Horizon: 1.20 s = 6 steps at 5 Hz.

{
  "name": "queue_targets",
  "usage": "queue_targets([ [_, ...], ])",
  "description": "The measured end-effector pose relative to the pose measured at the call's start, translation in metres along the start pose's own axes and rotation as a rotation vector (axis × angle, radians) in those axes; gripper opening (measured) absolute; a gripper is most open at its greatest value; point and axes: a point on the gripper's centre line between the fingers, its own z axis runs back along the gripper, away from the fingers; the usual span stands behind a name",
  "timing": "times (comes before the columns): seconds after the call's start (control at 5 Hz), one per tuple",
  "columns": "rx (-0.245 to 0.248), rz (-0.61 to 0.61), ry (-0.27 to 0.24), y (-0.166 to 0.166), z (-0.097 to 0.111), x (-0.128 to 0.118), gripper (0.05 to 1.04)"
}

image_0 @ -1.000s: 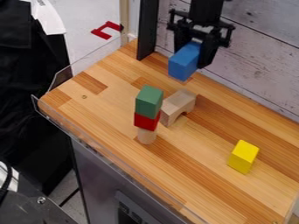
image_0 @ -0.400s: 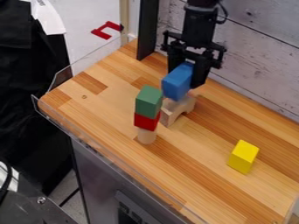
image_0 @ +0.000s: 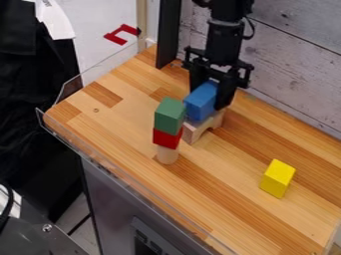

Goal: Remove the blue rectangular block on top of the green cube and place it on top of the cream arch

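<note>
Blue block [image_0: 200,101] is lower than in both earlier frames: first up by the far wall, then above the arch, now right down at the top of the cream arch [image_0: 192,131]. Hand [image_0: 211,89] has come down with it, shifted a bit left from the first frame. Hand is partly closed, gripping the blue block, one finger on each side, about a block's width between them. Block sits level-ish over the arch; can't tell if its underside is touching or a hair above. Green cube [image_0: 169,115] is unmoved, on the red block [image_0: 166,138], on the pale cylinder [image_0: 167,155], just left of the arch. Yellow block [image_0: 277,178] also unmoved, near right on the counter [image_0: 126,127], well apart from the rest.
</note>
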Motion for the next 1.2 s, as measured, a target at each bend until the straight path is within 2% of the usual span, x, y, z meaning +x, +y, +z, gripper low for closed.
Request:
queue_targets([
  [0.2, -0.006, 0.007, 0.0, 0.002, 0.0, 0.0, 0.589],
  [0.4, -0.014, 0.014, 0.0, 0.002, -0.003, -0.001, 0.637],
  [0.6, -0.016, 0.031, -0.009, 0.004, -0.008, -0.003, 0.927],
  [0.8, -0.011, 0.031, -0.062, 0.002, 0.01, -0.004, 1.002],
  [1.0, 0.013, 0.02, -0.074, -0.002, 0.027, -0.009, 0.998],
  [1.2, 0.024, 0.029, -0.161, -0.007, 0.068, -0.016, 0.998],
])
